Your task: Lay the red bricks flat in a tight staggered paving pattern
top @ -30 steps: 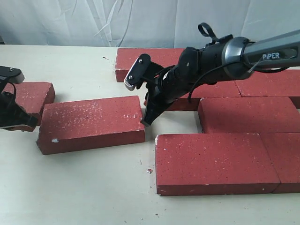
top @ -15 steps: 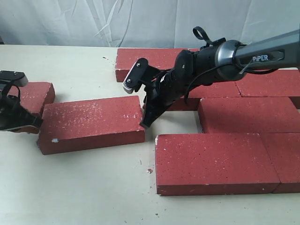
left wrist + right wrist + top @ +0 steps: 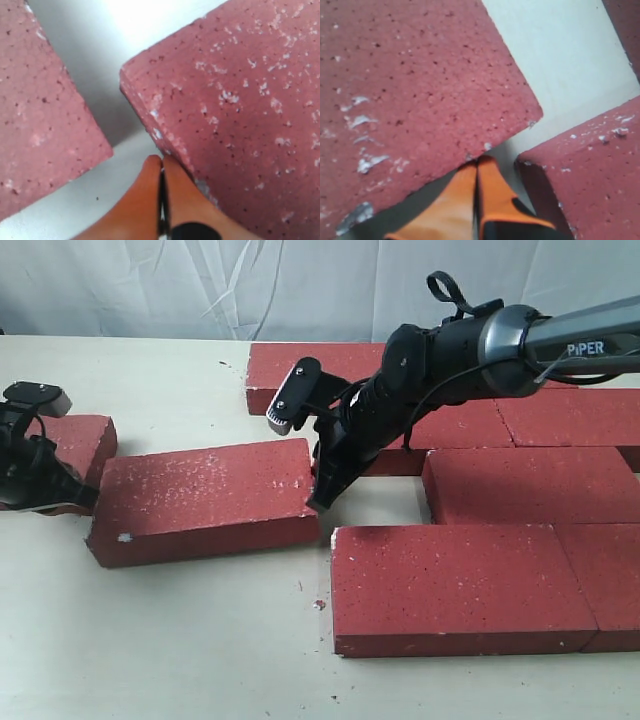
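Note:
A loose red brick point(image 3: 205, 502) lies flat, slightly skewed, at centre left. My left gripper point(image 3: 88, 498) is shut with nothing held, its fingertips point(image 3: 161, 159) pressed against that brick's left end point(image 3: 240, 100). My right gripper point(image 3: 318, 502) is also shut and holds nothing, its tip point(image 3: 477, 161) touching the same brick's right end point(image 3: 420, 85). Just right of it, across a narrow gap, lies the front-row brick point(image 3: 465, 585), and the corner point(image 3: 590, 170) of one further back shows in the right wrist view. Another single brick point(image 3: 75, 440) lies at the far left point(image 3: 40, 110).
Several more red bricks are laid in rows at the right: a middle-row brick point(image 3: 530, 485) and a back-row brick point(image 3: 320, 365). A bare pocket of table point(image 3: 385, 502) opens beside the right gripper. White cloth hangs behind the table. Small red crumbs point(image 3: 318, 604) lie in front.
The loose brick has slid a little to the right, toward the laid rows, with the left gripper following against its left end. The right gripper shifted slightly right with the brick's other end.

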Available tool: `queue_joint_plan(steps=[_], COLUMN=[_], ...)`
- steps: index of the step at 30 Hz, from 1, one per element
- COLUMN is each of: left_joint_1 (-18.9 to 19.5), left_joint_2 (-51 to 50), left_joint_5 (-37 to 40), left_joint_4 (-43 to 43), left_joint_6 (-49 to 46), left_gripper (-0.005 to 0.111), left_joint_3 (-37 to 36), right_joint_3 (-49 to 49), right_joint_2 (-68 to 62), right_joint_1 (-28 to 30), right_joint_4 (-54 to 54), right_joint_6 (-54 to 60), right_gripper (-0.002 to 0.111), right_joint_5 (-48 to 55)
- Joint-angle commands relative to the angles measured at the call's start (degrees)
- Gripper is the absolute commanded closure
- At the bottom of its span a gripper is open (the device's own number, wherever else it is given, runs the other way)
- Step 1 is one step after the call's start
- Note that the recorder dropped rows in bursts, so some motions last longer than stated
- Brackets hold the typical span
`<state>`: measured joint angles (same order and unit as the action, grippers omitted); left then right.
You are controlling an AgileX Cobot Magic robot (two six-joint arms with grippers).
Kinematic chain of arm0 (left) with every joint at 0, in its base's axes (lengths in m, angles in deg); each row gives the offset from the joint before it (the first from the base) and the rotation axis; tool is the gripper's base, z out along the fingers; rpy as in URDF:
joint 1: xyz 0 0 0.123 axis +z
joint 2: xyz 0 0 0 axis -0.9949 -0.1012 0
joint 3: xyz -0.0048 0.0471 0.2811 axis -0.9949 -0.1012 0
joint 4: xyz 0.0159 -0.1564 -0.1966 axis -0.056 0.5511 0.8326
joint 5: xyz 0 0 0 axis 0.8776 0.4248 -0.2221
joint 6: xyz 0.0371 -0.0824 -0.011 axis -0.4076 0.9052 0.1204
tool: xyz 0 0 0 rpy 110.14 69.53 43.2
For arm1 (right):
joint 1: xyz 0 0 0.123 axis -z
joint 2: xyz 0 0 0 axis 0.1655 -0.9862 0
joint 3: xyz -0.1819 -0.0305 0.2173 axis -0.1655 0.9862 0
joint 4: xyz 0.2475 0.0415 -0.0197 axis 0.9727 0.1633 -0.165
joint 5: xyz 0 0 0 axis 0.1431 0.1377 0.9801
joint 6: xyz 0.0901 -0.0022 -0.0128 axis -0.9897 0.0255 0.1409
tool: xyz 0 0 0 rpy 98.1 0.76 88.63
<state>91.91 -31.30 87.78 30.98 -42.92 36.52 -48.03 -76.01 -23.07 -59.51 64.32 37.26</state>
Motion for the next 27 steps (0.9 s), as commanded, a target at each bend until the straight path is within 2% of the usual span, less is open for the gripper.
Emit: queue_joint_plan(steps=[1, 12, 21, 27], left_joint_1=[-1.0, -2.7, -2.7, -2.7], left_joint_2=[-0.1, -0.1, -0.1, -0.1], left_joint_5=[1.1, 1.7, 2.6, 3.3], left_joint_4=[2.4, 1.4, 0.9, -0.8], left_joint_6=[-0.4, -0.9, -0.7, -0.6], left_gripper=[0.107, 0.107, 0.107, 0.107], left_joint_3=[0.2, 0.2, 0.2, 0.2], right_joint_3=[-0.3, -0.3, -0.3, -0.3], right_joint_2=[0.1, 0.1, 0.1, 0.1], right_joint_1=[0.0, 0.0, 0.0, 0.0], right_joint_4=[0.4, -5.2, -6.8, -14.1], right_joint_6=[-0.1, -0.1, -0.8, -4.7], right_gripper=[0.109, 0.109, 0.109, 0.109], right_joint_5=[1.1, 5.5, 3.8, 7.5])
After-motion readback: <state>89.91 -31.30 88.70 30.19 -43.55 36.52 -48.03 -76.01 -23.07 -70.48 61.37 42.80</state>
